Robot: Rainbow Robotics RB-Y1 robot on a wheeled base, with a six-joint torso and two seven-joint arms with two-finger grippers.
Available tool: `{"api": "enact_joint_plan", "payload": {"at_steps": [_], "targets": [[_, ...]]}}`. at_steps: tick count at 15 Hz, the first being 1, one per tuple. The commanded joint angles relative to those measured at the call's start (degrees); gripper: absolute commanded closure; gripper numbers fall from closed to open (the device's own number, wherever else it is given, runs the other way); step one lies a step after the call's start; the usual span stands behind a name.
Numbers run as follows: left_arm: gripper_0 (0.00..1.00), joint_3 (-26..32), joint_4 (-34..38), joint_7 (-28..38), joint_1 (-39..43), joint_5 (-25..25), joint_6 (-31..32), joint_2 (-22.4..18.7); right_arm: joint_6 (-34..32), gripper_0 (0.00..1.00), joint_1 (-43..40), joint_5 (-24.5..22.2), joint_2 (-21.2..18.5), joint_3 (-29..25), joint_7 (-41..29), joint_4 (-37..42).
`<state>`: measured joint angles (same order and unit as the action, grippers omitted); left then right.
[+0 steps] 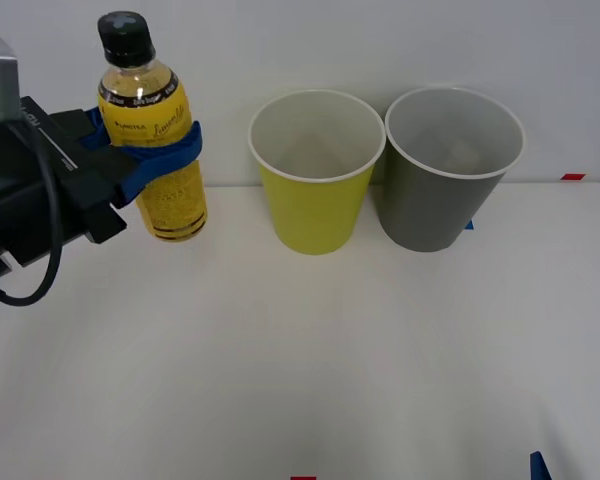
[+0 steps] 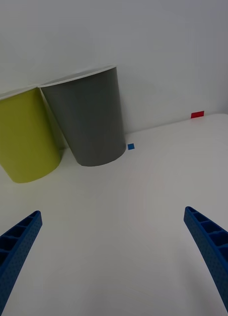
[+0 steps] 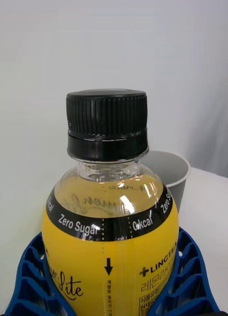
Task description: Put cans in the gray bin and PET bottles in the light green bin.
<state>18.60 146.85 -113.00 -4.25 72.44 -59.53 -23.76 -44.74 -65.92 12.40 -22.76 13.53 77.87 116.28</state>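
Left hand (image 1: 152,150) clasps bottle (image 1: 158,150) | upright, cap up | seemingly lifted | right hand (image 2: 114,261) wide

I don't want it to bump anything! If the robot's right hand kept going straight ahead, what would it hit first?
Probably the gray bin. The open right hand points across bare table toward it, with the green bin just beside. Depth is hard to judge.
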Motion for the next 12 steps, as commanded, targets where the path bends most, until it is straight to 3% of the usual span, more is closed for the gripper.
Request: {"api": "enact_joint_plan", "payload": {"at_steps": [1, 6, 12], "targets": [[1.0, 2.06, -0.34, 0.85, -1.9, 1.91, 0.03, 1.7, 0.0, 0.0, 0.0, 0.0, 0.0, 0.0, 0.0, 0.0], [1.0, 1.97, -6.84, 2.17, -9.81, 3.84, 0.03, 2.67, 0.0, 0.0, 0.0, 0.0, 0.0, 0.0, 0.0, 0.0], [1.0, 0.21, -13.61, 3.49, -21.68, -0.29, -5.16, 2.67, 0.0, 0.0, 0.0, 0.0, 0.0, 0.0, 0.0, 0.0]]}}
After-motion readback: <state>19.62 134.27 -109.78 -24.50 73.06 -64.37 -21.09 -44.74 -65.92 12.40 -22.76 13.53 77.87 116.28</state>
